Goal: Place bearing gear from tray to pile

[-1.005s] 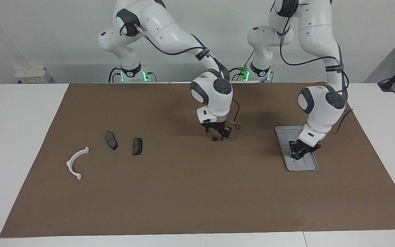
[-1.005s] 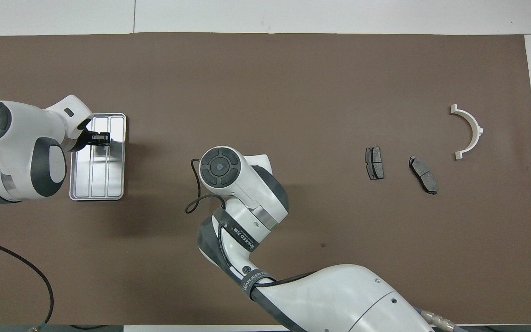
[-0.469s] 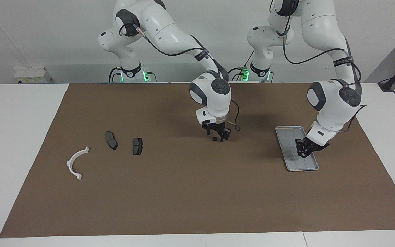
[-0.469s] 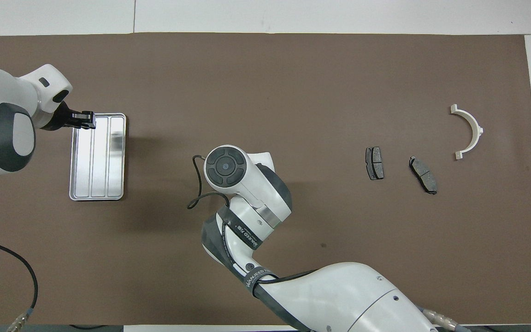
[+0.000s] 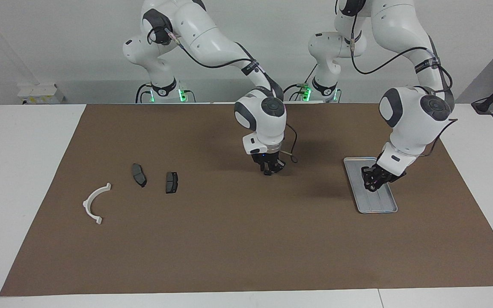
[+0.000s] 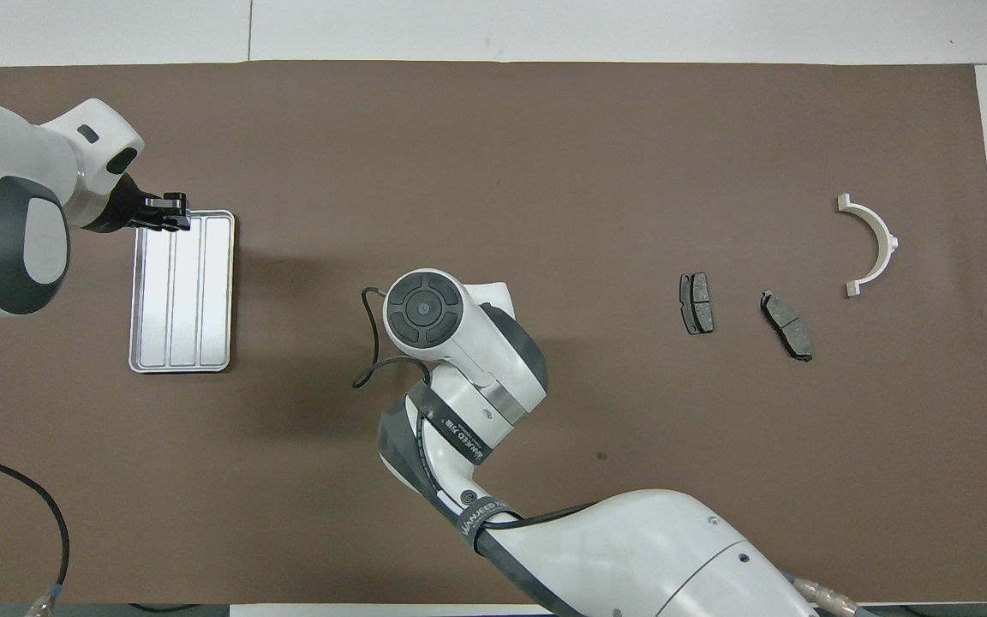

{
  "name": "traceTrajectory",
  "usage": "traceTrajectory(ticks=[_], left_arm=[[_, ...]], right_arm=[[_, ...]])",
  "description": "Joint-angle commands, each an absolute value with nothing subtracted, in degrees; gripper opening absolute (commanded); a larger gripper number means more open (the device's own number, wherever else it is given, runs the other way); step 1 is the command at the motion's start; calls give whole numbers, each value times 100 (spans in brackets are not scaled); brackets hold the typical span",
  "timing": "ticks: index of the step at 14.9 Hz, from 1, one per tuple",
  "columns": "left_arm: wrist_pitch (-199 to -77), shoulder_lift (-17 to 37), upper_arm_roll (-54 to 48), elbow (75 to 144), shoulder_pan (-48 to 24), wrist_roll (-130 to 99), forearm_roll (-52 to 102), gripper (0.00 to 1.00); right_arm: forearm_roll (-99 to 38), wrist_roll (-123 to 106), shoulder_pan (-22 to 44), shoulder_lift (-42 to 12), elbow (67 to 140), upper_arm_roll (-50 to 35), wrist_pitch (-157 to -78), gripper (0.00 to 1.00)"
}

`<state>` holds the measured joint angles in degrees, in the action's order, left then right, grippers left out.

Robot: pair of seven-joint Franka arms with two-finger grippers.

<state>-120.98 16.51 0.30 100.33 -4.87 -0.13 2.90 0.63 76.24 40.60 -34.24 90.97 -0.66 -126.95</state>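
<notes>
Right pincer (image 5: pixel 268 170): low on the brown mat mid-surface, fingertips closed together around a small dark gear (image 5: pixel 267 173).
Left pincer (image 5: pixel 371 183): raised over the tray (image 5: pixel 379 207), narrow, most likely something held between its fingers.
Tray: toward the left arm's end.
Pile: white bracket (image 5: pixel 94 203) and two dark pads (image 5: pixel 138 174) (image 5: pixel 171 182), toward the right arm's end, well apart from the gear.

White wall (image 5: pixel 58 38), brown-matted table (image 5: pixel 229 248)

White arms, grey joints, black cables.
</notes>
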Motion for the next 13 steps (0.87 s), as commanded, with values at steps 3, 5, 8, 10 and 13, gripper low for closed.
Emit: traceTrajectory(ticks=[3,5,8,10,13], left_arm=[[-12374,1564,105,10256,-728,-377,150,0],[-12594,1573,105,10362,-756,-606,62,0],[-12761,1582,105,10494,-800,-650,61,0],[-12797,1582,105,10503,-843,-790,53,0],[-12771,1582,105,10494,-913,-983,53,0]], right_arm=[[132,7550,3982,-3384,9281,-105,-12867,0],[132,7550,3973,-3384,9238,-97,-12771,0],[350,7532,3929,-3393,8905,-70,-12246,0],[431,7419,3824,-3384,8527,-70,-11745,0],[422,6648,3508,-3043,8394,-70,-11278,0]])
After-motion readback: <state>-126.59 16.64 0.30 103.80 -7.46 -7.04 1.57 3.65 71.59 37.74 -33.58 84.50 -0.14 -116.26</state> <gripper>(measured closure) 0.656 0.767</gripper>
